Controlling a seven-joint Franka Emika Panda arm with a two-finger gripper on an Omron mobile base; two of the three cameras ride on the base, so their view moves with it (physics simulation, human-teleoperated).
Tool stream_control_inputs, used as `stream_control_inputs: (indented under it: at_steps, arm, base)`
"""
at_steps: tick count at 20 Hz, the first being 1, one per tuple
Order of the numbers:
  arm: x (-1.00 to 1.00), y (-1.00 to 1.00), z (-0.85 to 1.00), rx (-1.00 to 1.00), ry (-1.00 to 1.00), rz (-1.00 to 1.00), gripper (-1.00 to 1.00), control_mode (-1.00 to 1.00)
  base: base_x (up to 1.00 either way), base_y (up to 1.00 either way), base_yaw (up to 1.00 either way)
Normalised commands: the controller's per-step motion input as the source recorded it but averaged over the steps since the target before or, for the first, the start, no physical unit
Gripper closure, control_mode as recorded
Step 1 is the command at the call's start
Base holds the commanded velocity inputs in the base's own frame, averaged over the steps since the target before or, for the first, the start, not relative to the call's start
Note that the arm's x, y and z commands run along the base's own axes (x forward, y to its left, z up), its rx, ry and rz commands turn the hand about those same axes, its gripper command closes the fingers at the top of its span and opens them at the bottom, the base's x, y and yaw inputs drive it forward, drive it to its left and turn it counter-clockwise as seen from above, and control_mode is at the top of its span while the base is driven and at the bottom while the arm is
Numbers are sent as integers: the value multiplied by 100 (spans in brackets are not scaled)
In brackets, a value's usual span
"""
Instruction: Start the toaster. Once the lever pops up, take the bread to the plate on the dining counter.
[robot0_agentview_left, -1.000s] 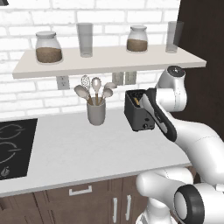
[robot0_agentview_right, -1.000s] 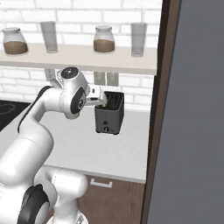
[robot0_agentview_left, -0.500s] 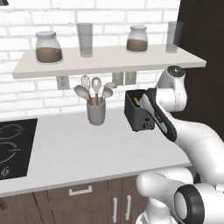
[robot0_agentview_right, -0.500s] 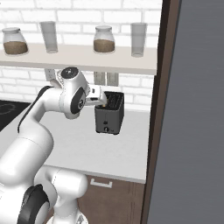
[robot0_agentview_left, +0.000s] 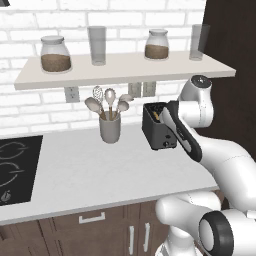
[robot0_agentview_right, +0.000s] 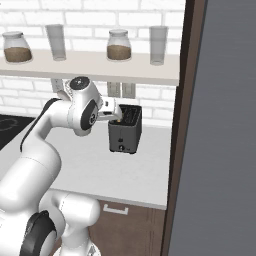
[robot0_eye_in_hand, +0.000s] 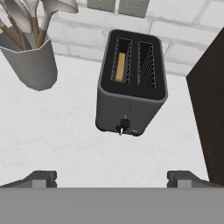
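I had the gripper (robot0_eye_in_hand: 112, 177) hanging above the toaster (robot0_eye_in_hand: 131, 83), its jaws spread wide and holding nothing, the two tips standing well apart at the bottom of the hand view. The toaster sat on the white worktop (robot0_agentview_left: 95, 170) near the brick wall, between the dark tall cabinet (robot0_eye_in_hand: 210, 109) and the grey cup (robot0_eye_in_hand: 30, 61) of utensils, with a gap on each side. The bread (robot0_eye_in_hand: 120, 66) stood in the slot nearer the cup, its tan edge showing among the wires; the other slot looked empty. The lever (robot0_eye_in_hand: 124, 124) was on the front face, low on its track, already pressed down. I judged I was in the first step, waiting on the toaster. The next move, as I saw it, called for keeping still, without knocking the toaster or brushing the cabinet, until the slice rose.
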Motion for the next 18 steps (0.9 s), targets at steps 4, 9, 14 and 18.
stream_control_inputs:
  at_steps: [4, 9, 14, 18]
  arm:
    - [0, 0, 0, 0, 0, 0, -100, -100]
    - [0, 0, 0, 0, 0, 0, -100, -100]
    - [0, 0, 0, 0, 0, 0, -100, -100]
    - [0, 0, 0, 0, 0, 0, -100, -100]
  base:
    - [0, 0, 0]
    - [0, 0, 0]
    - [0, 0, 0]
    - [0, 0, 0]
